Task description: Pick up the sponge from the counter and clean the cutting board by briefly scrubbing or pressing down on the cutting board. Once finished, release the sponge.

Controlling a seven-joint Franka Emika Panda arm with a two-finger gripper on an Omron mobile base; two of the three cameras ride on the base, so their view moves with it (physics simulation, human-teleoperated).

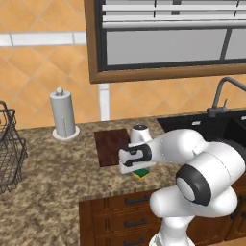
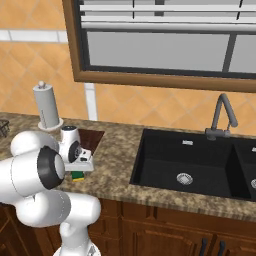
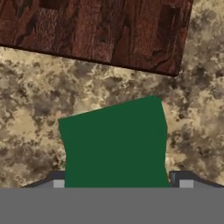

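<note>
The sponge lies green side up on the speckled counter, just off the near edge of the dark wooden cutting board. My gripper is low over the sponge and open, one fingertip on each side and close to its edges. In the left base view the hand hides most of the sponge, which sits at the board's front right corner. From the right base view the sponge peeks out under the hand, beside the board.
A paper towel holder stands behind the board to the left. A wire basket sits at the counter's far left. The black sink with its faucet lies to the right. The counter's front edge is close to the sponge.
</note>
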